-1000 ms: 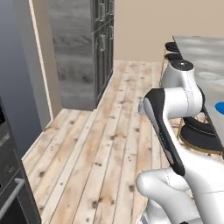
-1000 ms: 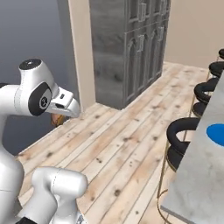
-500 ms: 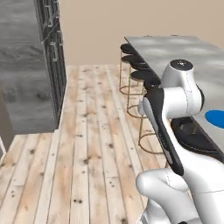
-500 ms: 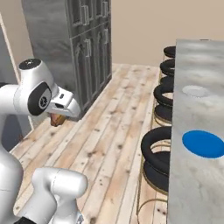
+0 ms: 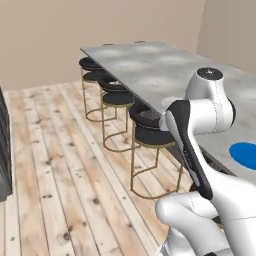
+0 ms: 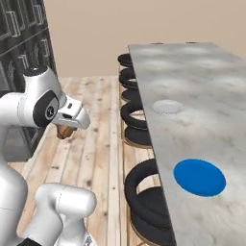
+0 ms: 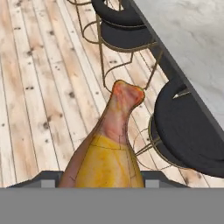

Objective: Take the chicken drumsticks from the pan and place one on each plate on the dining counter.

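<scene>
I held a chicken drumstick (image 7: 108, 148) clenched in my jaws, its plump golden end down by my fingertips and its thin reddish bone end pointing away from me. In the right base view the drumstick (image 6: 64, 130) showed as a brown lump hanging under my hand, above the wooden floor (image 5: 55, 175) and well apart from the dining surface (image 6: 202, 110). Past the bone end stood black round stools (image 7: 183, 127) on thin brass legs, lined up along the edge of the light grey marbled surface. On that slab the bright blue plate (image 6: 199, 177) lay nearest, flat and bare. Farther along the same surface sat the pale plate (image 6: 168, 106), also bare and well apart from the blue one. Beyond it all rose a beige wall (image 6: 120, 24).
</scene>
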